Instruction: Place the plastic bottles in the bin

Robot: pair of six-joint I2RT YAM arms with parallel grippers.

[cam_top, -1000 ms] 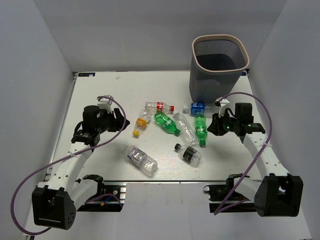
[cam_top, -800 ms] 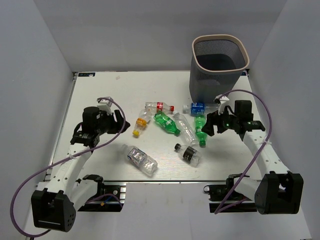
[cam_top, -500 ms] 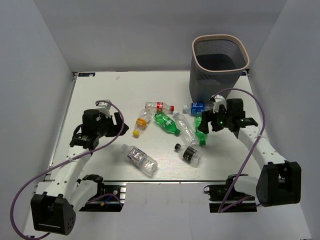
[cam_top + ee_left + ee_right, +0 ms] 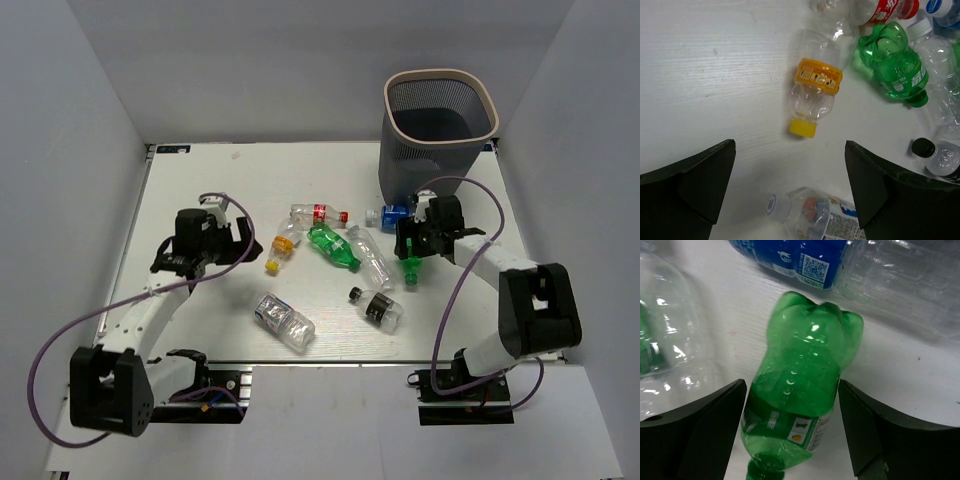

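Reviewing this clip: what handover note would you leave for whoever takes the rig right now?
Left gripper: open, empty, facing the yellow-capped bottle.
Right gripper: open, straddling a green bottle, no grip yet.
Bin: far right of the table, no bottle visible inside.
Done: nothing binned.
Left to do: all eight plastic bottles, lying on the table.

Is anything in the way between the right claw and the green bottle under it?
Nothing visible. The open right gripper straddles the green bottle, a finger on each side; the blue-labelled bottle lies beyond its base.
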